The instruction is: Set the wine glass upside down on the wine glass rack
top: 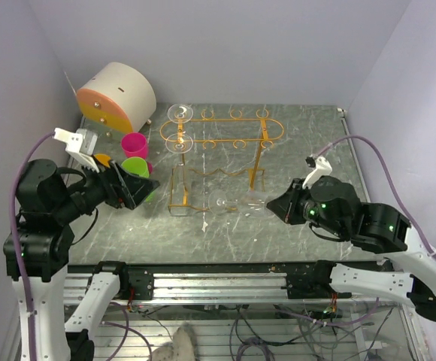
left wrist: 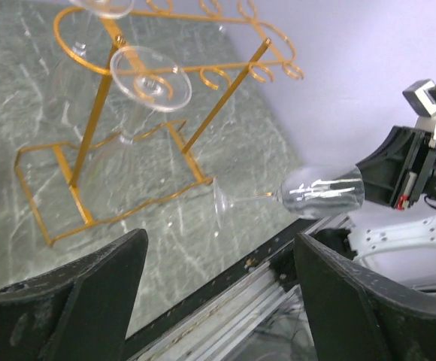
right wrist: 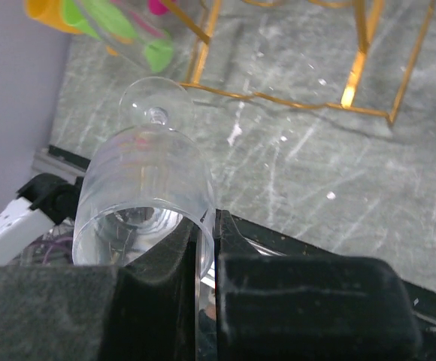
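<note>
**Glass held by its rim alone, close to the rack**

The right gripper (right wrist: 207, 226) is clenched on the thin wall at the mouth of the clear stemmed wine glass (right wrist: 146, 180). One finger is inside the bowl and one is outside. The glass is held sideways in the air on the near side of the gold wire wine glass rack (top: 225, 143). Its stem points left, and its round foot is well above the rack's base wire. The glass does not touch the grey marbled table (top: 308, 143). The left gripper (top: 149, 188) hangs released to the left with its fingers spread wide and nothing between them.

The grip is the main worry. A pinch on the rim leaves the stem and foot as a long lever, so a quick wrist turn to invert the glass could make it pivot or slip out. The foot is already well clear above the base wire. Two clear glasses (left wrist: 150, 83) hang at the rack's left end, and a foot swung towards that end could strike them. A free hook further right looks safer.
</note>
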{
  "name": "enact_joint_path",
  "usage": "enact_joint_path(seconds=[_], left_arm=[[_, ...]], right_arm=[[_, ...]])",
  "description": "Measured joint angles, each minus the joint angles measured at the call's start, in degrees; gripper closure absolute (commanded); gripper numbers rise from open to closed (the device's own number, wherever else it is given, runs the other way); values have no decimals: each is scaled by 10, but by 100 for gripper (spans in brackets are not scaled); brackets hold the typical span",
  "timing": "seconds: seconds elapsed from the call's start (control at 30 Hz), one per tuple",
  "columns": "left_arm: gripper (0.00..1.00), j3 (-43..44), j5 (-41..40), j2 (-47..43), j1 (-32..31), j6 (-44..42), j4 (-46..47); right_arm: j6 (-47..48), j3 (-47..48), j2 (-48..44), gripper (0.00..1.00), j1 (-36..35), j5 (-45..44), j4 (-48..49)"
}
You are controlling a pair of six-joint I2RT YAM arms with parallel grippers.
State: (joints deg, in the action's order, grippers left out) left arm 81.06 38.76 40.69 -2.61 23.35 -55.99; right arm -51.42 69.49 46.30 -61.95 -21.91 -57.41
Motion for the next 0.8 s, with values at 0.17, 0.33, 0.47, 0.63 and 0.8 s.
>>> enact_joint_path(seconds=[0.17,0.33,0.47,0.63,0.8], left_arm=[[10,-23,21,16,1,105,122],[8,12,29,54,5,170,217],[6,58,30,80,10,202,265],[1,74,39,83,12,321,313],[1,49,49,80,12,487,306]], right_arm=[[80,81,22,100,0,23,35],[142,158,64,100,0,21,103],[185,162,85,100,0,9,170],[239,76,73,100,0,-24,330],[287,-5,73,100,0,-72,494]])
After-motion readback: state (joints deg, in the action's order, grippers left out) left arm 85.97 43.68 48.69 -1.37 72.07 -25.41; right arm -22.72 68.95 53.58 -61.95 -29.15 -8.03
